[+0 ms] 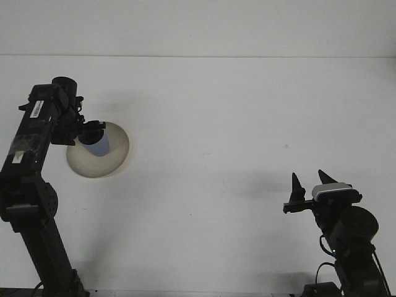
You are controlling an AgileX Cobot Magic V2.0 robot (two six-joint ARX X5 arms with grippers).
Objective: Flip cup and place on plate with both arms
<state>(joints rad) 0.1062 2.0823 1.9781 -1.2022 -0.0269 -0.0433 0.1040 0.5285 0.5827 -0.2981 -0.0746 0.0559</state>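
Carefully: your left pincer (88, 131) is letting go of the cup (98, 142) on the plate (114, 158); releasing it tilted is risking a topple. Right pincer (307, 184) is idling released.

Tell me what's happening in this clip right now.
The left arm's claw is letting go of a small blue-grey cup on a beige plate at the left of the white table. The right claw is open and empty, parked well away near the table's right front.
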